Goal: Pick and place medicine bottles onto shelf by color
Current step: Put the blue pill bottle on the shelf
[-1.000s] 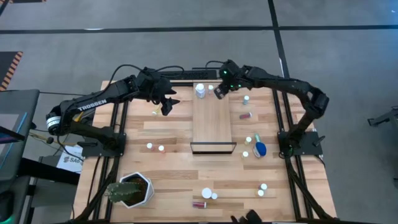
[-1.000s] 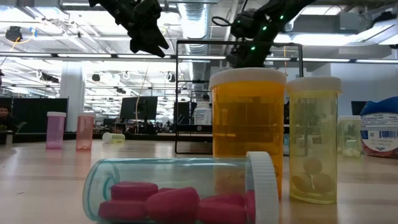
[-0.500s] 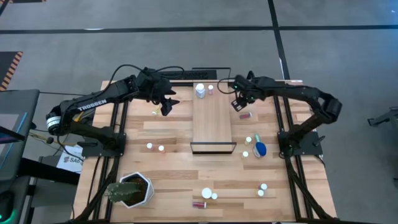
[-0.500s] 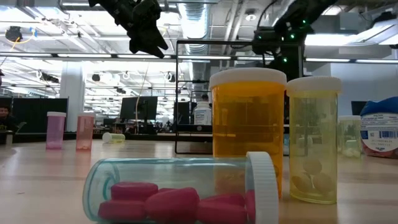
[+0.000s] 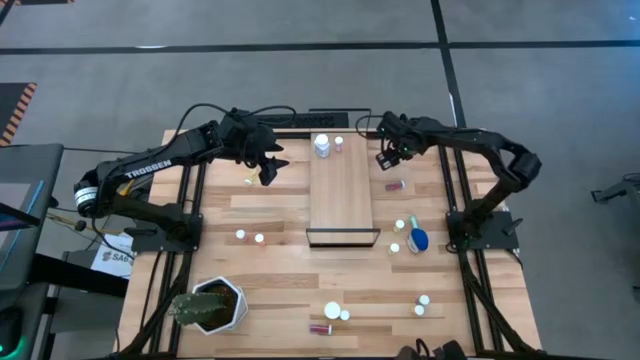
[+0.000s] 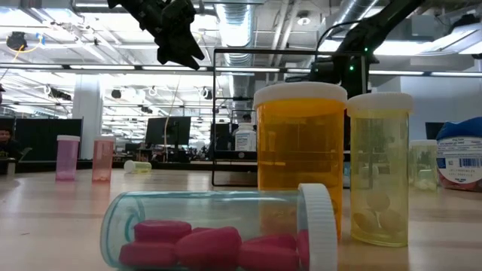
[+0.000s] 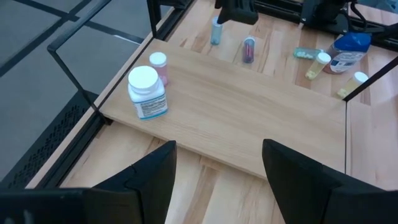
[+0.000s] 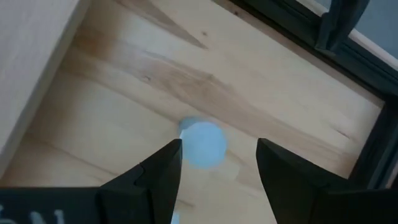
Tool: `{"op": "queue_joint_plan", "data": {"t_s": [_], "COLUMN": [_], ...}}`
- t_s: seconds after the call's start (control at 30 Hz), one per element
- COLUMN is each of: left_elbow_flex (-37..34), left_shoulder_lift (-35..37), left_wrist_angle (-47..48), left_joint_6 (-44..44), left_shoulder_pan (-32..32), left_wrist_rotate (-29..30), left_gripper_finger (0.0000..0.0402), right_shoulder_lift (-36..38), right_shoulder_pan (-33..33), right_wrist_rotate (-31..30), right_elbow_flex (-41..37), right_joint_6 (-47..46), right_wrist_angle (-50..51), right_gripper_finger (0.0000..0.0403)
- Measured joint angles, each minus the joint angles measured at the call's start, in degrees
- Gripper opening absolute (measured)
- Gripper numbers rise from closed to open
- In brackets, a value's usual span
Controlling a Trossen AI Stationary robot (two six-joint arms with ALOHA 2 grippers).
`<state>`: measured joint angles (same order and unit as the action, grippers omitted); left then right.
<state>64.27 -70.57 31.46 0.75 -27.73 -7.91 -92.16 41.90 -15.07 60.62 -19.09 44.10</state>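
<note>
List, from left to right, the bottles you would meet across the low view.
Pink bottle → second pink bottle → lying bottle of pink pills → orange bottle → yellow bottle → blue bottle.

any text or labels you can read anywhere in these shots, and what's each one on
"TROSSEN": white letters on the left arm, high view.
Label with barcode on the wide blue bottle, low view: print too small to read.
Label on the white bottle on the shelf, left wrist view: blurred, unreadable.
White sheet on the floor beside the table: only a fragment shows, not legible.
</note>
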Motion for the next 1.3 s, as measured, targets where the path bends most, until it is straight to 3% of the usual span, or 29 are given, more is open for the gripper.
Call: {"op": "queue_joint_plan", "data": {"t_s": [0.47, 0.93, 1.3], "left_elbow_flex": [0.00, 0.00, 0.00], "left_shoulder_lift": [-0.01, 0.00, 0.00], "left_wrist_angle": [0.27, 0.46, 0.44], "left_joint_6": [0.00, -0.20, -0.14], "left_shoulder_pan": [0.00, 0.00, 0.00], "left_wrist_rotate": [0.01, 0.73, 0.79], "left_gripper_finger": [0.0224, 0.0224, 0.0224], "right_shoulder_lift": [-4.70, -4.48, -4.48], "right_shoulder_pan": [1.03, 0.88, -4.09], "right_wrist_rotate": [0.17, 0.15, 0.22], "right_elbow_flex": [0.00, 0.04, 8.19], "right_joint_6": [1.59, 1.55, 0.52], "right_wrist_angle": [-2.98, -2.75, 6.18], "right_gripper_finger": [0.0219, 0.0126, 0.0150]}}
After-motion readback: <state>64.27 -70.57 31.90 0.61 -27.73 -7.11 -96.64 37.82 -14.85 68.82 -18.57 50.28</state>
